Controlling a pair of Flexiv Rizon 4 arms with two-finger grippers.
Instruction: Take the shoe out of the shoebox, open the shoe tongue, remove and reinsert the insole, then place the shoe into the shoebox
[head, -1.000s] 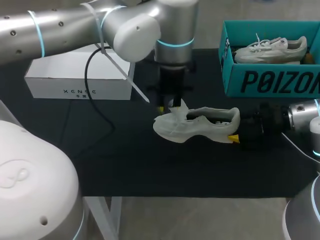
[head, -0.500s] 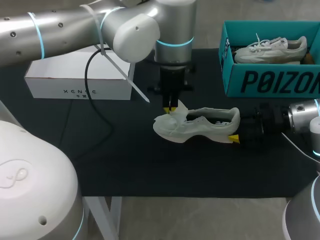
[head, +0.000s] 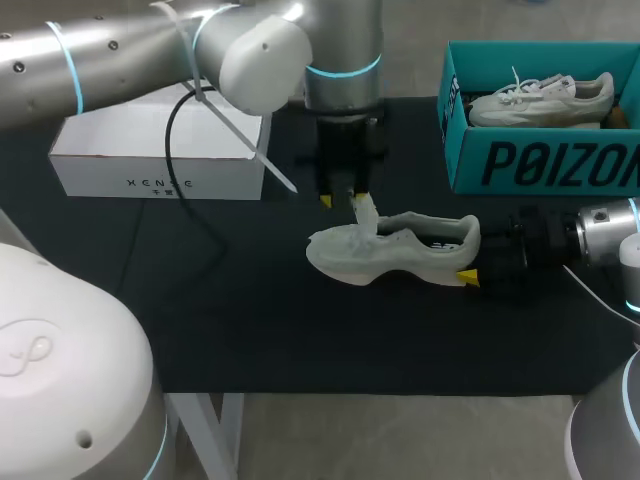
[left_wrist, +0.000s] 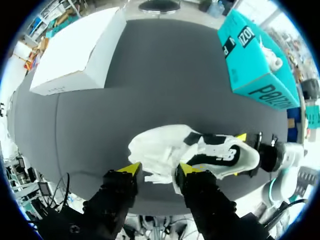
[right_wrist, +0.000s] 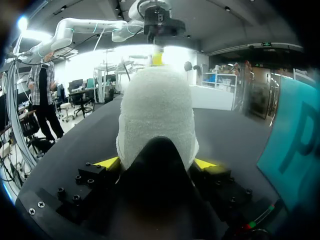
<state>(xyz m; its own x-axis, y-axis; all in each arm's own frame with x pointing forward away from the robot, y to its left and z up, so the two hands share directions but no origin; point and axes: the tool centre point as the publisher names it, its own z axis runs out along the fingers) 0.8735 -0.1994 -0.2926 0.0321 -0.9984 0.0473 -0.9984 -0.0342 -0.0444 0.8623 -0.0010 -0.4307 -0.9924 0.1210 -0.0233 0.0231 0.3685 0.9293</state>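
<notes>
At the far left of the black table (head: 250, 330) stands a white box (head: 150, 150), its top shut, so we cannot tell what it holds. Our left arm (head: 150, 50) comes in above that box and reaches to the middle of the table, where the left gripper (head: 340, 198) hangs with its fingers pointing down, just over the front of the shoe (head: 400, 255). In the left wrist view its two yellow tips stand spread apart, with the shoe's toe under and ahead of them. The tongue (head: 367, 212) stands lifted, close against one finger. We see no grip on it from both sides.

The shoe is pale and sits sole down in the middle of the table. Its long axis runs across the table from left to right, with the toe pointing left and the heel pointing right. The right gripper (right_wrist: 157, 162) comes in low from the right, level with the table, and pinches the heel. In the right wrist view a yellow tip presses on each side of the heel, and the shoe stretches straight away from the fingers.

At the far right, beyond the right gripper and apart from the shoe, sits the teal shoebox (head: 540, 165), open at the top. A second shoe (head: 540, 100), also pale and laced, lies lengthwise inside it.
</notes>
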